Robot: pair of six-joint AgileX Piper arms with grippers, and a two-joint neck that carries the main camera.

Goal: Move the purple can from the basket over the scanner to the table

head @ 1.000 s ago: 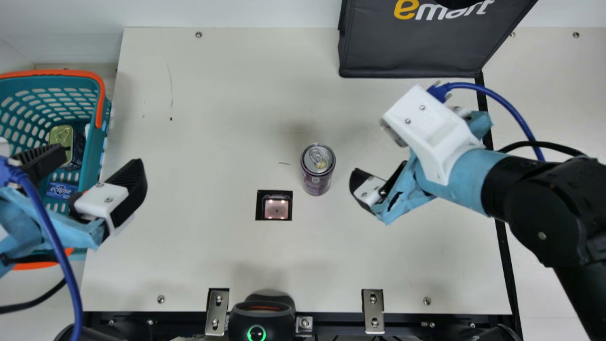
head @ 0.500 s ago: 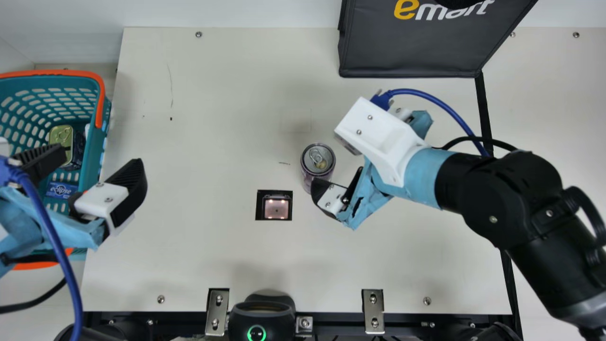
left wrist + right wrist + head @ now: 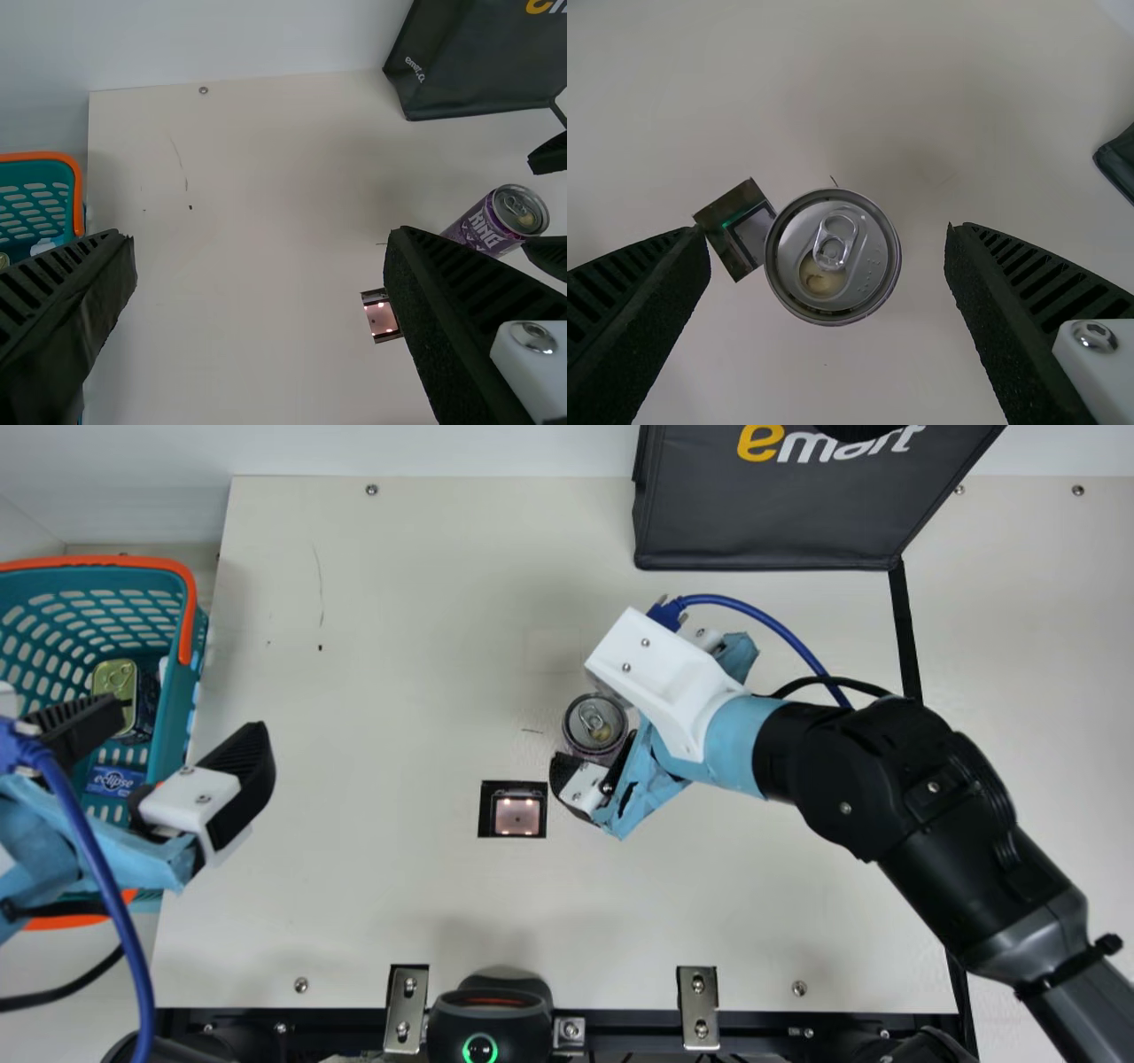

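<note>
I see my right gripper (image 3: 611,707) shifted across the table (image 3: 381,886) toward the left in the main view since a second ago, when it was well apart from the purple can (image 3: 595,724); now it is at the can. The can is standing where it stood, and my left gripper (image 3: 182,726) has kept its place.

On my right wrist view the two ribbed fingers are spread wide, with the can's silver lid and pull tab between them. The can is roughly centred, and I can see a strip of table between the lid and each finger. So that gripper has hold of nothing. In the main view its near finger overlaps the can's lower side, and the white camera housing (image 3: 660,682) hangs just beside the lid.

The can is upright on the table, near the scanner (image 3: 517,816), off its far right corner in the main view; the scanner's window is lit.

My left gripper is wide open too, nothing in its grip, at the right-hand side of the teal basket (image 3: 89,584), well apart from the can. In the basket I make out a gold-topped tin (image 3: 113,682) and a blue pack (image 3: 115,781). A dark bag (image 3: 762,522) stands at the table's far edge.
</note>
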